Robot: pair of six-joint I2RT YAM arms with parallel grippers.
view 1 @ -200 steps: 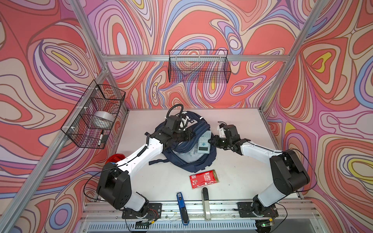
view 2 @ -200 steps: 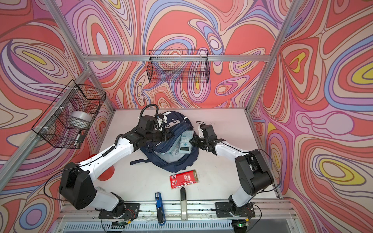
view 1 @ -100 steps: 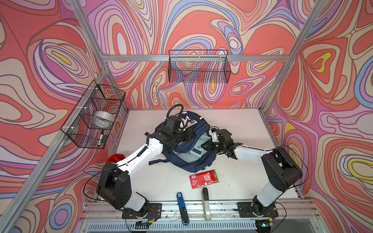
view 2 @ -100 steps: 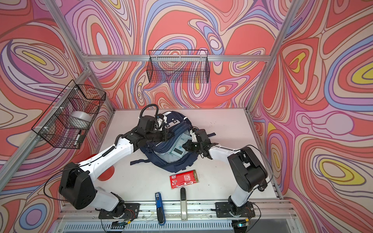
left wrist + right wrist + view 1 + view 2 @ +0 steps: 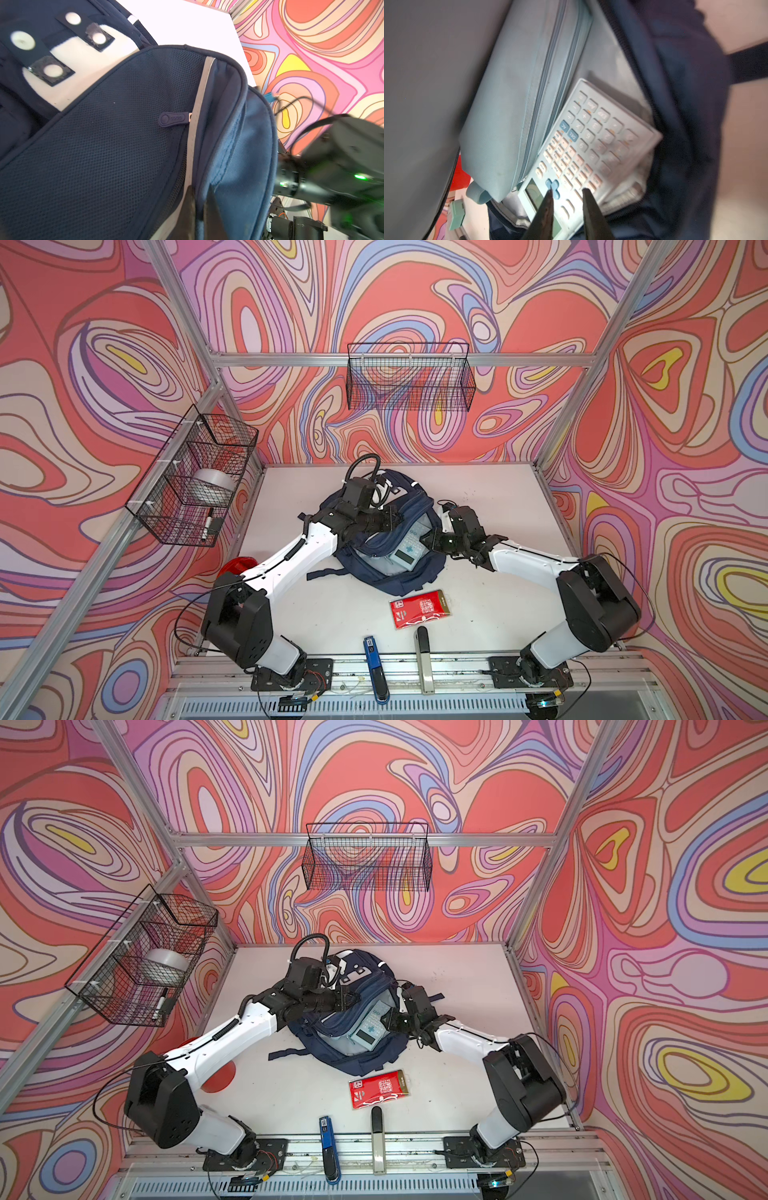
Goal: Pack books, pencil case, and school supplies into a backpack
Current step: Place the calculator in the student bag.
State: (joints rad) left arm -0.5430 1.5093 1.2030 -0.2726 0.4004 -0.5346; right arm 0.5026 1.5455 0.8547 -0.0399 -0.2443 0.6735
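The navy backpack [image 5: 390, 576] [image 5: 353, 1058] lies in the middle of the table, its main opening gaping towards the right arm. My left gripper [image 5: 392, 519] [image 5: 353, 997] [image 5: 200, 189] is shut on the backpack's [image 5: 104, 145] upper fabric edge, holding it up. A light blue calculator [image 5: 409, 549] [image 5: 368, 1029] [image 5: 591, 149] lies face up on the grey lining, beside the light blue pencil case [image 5: 512, 116]. My right gripper [image 5: 428, 540] [image 5: 388, 1021] [image 5: 568, 191] hovers over the calculator's display end, jaws slightly apart, gripping nothing. A red packet [image 5: 417, 608] [image 5: 380, 1088] lies on the table in front of the backpack. The books are hidden.
A blue stapler [image 5: 376, 668] [image 5: 329, 1148] and a black-and-beige bar [image 5: 424, 659] [image 5: 377, 1139] lie at the front edge. A red cup [image 5: 237, 566] [image 5: 218, 1079] stands under the left arm. Wire baskets [image 5: 195, 481] [image 5: 409, 379] hang on the left and back walls.
My right gripper reached into the opening with the calculator, then drew back a little. The calculator now lies lower inside the backpack. The left arm has not moved.
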